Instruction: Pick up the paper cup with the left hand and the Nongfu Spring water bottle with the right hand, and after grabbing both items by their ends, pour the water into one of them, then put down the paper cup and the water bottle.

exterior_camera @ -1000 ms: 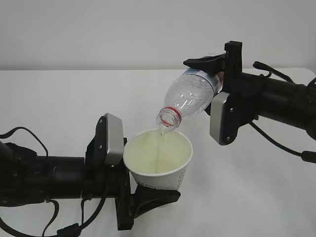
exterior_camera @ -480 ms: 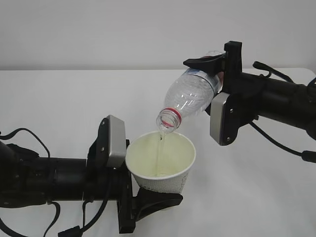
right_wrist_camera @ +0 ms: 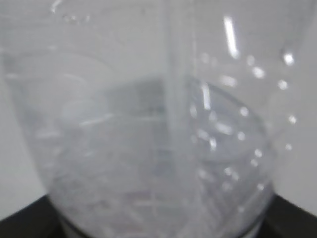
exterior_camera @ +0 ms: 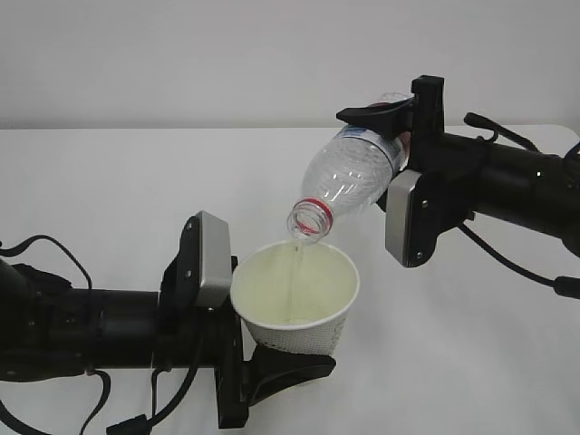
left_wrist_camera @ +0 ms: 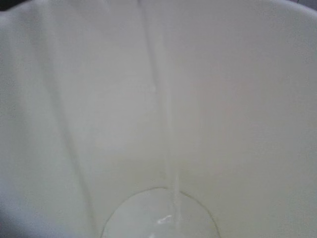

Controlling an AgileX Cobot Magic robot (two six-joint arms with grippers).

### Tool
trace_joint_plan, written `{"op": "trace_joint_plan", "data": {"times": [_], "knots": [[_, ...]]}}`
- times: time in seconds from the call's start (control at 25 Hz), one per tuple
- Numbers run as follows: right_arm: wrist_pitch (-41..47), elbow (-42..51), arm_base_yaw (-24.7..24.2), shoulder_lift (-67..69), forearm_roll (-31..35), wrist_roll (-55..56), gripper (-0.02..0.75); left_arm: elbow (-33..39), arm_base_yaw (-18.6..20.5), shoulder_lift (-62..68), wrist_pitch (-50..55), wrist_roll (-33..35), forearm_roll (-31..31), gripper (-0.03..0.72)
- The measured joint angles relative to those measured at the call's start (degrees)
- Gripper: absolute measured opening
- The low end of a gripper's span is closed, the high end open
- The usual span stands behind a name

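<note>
A: Where's the small white tapered paper cup point(exterior_camera: 294, 294)?
B: Clamped low in left end effector point(exterior_camera: 249, 349), upright, arm level above white tabletop point(exterior_camera: 118, 181).
A: Clear ribbed plastic bottle point(exterior_camera: 349, 177)?
B: Gripped by right end effector point(exterior_camera: 399, 145), tipped mouth-down over cup, thin water stream point(left_wrist_camera: 171, 148) falling inside.

We count one paper cup point(exterior_camera: 294, 294), at 6 o'clock of scene centre. One Nongfu Spring water bottle point(exterior_camera: 349, 177), at 1 o'clock from cup. One thin stream of water point(exterior_camera: 294, 263) between them. Two black gripper arms: left hand point(exterior_camera: 245, 358) at 8 o'clock, right hand point(exterior_camera: 408, 136) at 2 o'clock. One white table point(exterior_camera: 109, 181).
</note>
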Motion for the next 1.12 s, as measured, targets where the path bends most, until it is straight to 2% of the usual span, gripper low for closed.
{"op": "trace_joint_plan", "data": {"times": [1.12], "knots": [[-2.2, 0.0, 0.0, 0.0, 2.1, -1.0, 0.491, 0.0, 0.0, 0.0, 0.0, 0.0, 0.0, 0.517]]}}
